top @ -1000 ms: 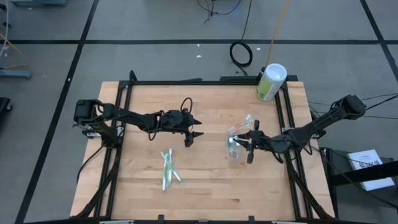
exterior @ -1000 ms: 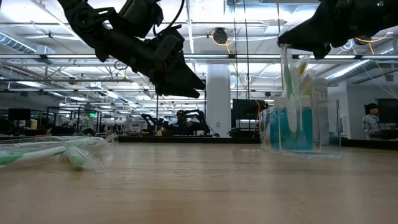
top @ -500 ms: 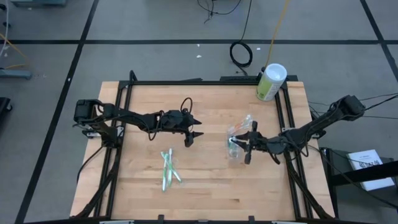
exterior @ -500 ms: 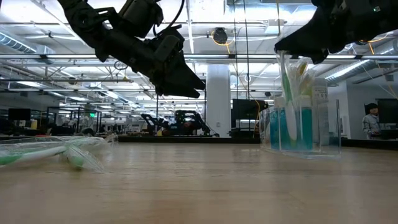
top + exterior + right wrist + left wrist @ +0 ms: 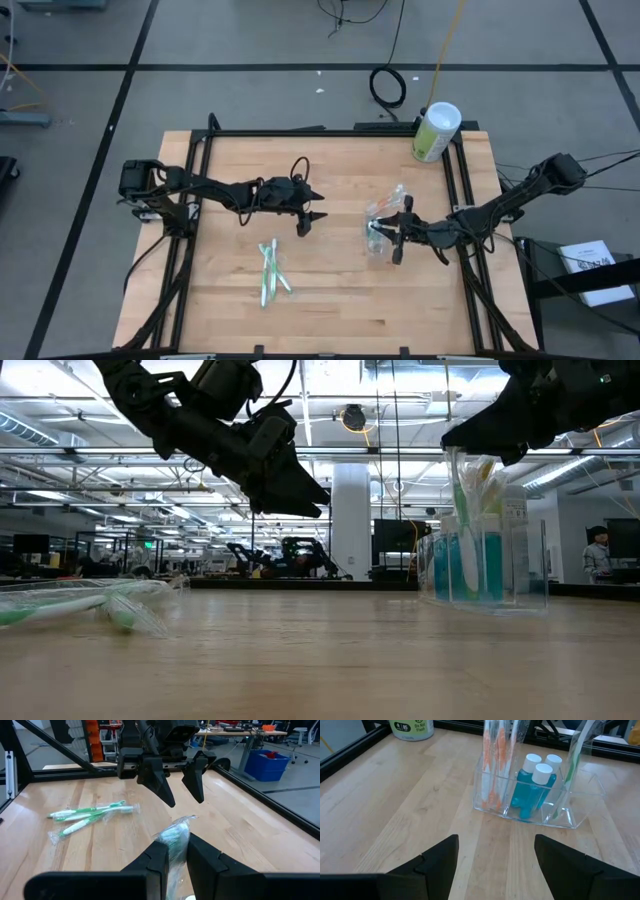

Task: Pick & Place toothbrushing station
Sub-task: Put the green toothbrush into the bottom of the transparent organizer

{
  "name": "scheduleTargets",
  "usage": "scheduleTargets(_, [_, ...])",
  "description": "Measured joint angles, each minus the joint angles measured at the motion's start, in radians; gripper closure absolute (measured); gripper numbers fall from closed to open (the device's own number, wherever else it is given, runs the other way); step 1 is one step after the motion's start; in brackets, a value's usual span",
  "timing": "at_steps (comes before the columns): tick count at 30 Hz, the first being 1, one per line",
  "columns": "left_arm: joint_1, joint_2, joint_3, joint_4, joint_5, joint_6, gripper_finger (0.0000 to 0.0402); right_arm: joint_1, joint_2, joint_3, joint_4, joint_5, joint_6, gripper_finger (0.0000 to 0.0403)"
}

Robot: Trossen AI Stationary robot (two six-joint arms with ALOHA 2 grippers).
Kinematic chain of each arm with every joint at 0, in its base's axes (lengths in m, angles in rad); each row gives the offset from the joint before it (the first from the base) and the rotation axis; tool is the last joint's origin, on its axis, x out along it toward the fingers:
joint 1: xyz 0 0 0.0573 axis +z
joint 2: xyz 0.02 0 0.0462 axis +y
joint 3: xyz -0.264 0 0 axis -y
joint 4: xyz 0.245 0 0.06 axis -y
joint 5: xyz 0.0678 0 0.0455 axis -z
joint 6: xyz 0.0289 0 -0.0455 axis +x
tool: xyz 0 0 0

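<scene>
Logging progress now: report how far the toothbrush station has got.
Done: the clear holder already carries brushes and blue tubes. In hand: the right tool grips a wrapped toothbrush above it. Left: loose wrapped toothbrushes lie on the table; the left tool hovers open.

A wooden table (image 5: 330, 300) carries wrapped toothbrushes (image 5: 269, 272), a clear organizer (image 5: 384, 232), and a green canister (image 5: 435, 132).

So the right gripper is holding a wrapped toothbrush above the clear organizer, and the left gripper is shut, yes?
Not quite: the left gripper is open, as the right wrist view shows. The right gripper does hold the wrapped toothbrush above the clear organizer.
</scene>
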Motion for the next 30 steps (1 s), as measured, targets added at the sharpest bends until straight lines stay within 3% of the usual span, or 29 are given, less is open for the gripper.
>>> scheduleTargets(9, [0.0,0.0,0.0,0.0,0.0,0.0,0.0135,0.0,0.0,0.0,0.003,0.001,0.007,0.0344])
scheduleTargets(22, [0.0,0.0,0.0,-0.001,0.0,-0.002,0.0135,0.001,-0.026,0.0,0.004,0.003,0.002,0.0243])
scheduleTargets(30, [0.0,0.0,0.0,-0.004,0.0,-0.001,0.0135,0.001,-0.089,0.0,0.008,0.001,-0.019,0.0223])
